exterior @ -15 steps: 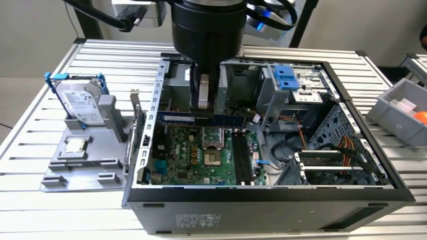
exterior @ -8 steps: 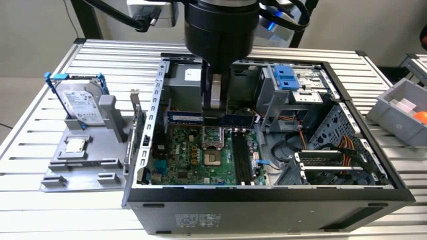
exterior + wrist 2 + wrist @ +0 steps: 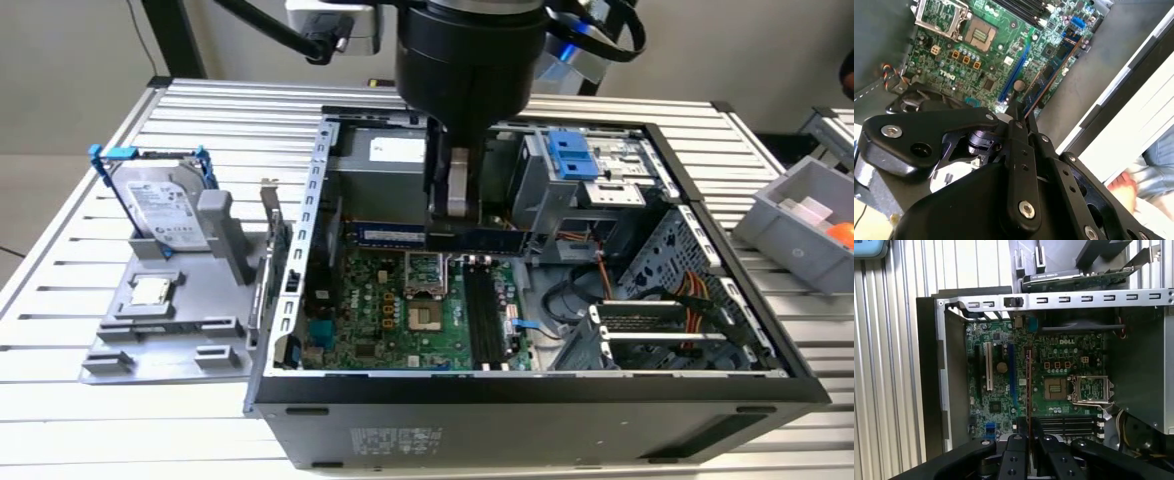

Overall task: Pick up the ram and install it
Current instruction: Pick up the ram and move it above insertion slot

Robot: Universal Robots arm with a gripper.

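One edge-on ram (image 3: 1028,385) in tool (image 3: 1030,429)

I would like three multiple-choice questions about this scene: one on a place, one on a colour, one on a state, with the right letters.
1. Where is the hard drive?
A. on the tray beside the case
B. inside the case
C. on the floor

2. What colour is its bracket?
A. red
B. blue
C. yellow

3. How is the gripper?
A. open and empty
B. shut on the hard drive
C. shut on the ram

Answers:
1 A: it stands on the grey tray at the exterior view's left of the case.
2 B: blue edges frame the drive.
3 C: it clamps the ram over the motherboard.
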